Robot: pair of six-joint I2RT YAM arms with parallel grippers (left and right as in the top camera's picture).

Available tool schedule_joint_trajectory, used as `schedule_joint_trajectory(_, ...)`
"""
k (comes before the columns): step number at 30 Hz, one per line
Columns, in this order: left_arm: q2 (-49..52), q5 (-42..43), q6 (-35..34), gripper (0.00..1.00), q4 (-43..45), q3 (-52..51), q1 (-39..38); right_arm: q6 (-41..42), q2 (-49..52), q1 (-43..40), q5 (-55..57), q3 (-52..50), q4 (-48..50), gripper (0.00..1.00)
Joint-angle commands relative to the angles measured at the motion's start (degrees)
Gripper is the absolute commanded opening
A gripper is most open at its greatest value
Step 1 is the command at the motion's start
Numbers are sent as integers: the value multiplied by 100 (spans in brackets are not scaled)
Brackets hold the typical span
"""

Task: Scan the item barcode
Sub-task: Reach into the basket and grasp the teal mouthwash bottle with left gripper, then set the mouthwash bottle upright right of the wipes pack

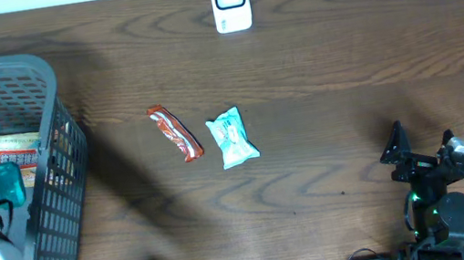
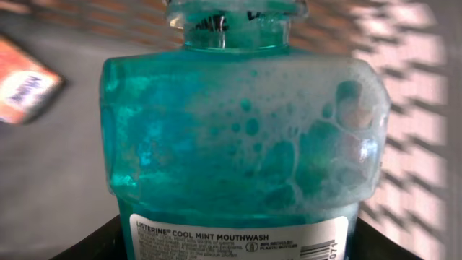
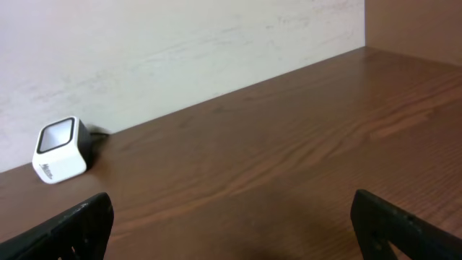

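A teal Listerine mouthwash bottle fills the left wrist view, foam inside it, cap end away from the camera. Its white label shows part of a barcode at the bottom edge. My left gripper is shut on the bottle's lower body, a dark finger at each side. From overhead the bottle is held up over the grey basket at the left. The white barcode scanner stands at the table's far edge, also seen as the scanner in the right wrist view. My right gripper rests open near the front right, nothing between its fingers.
An orange and white box lies in the basket below the bottle. A red snack bar and a pale teal packet lie mid-table. Basket mesh stands close to the right of the bottle in the left wrist view.
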Motion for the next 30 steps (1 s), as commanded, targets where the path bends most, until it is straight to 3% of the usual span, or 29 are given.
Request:
schedule_joint_trajectory(1,-708,1292,227,58,17,192,-63,74,-24,17,9,-4,-20,99)
schedule_joint_trajectory(6,-1355,1860,227,58,-4,192,-728,74,-24,17,9,-2,-20,99)
schedule_joint_trajectory(11,-1355,1263,227,58,13,192,-1845,74,-24,17,9,-4,-20,99)
schedule_joint_trajectory(20,-184,682,332,58,-17,192,-3289,74,-24,17,9,-2,-20,99)
schedule_joint_trajectory(30,1204,487,332,58,101,192,-3971,74,-24,17,9,-2,-20,99)
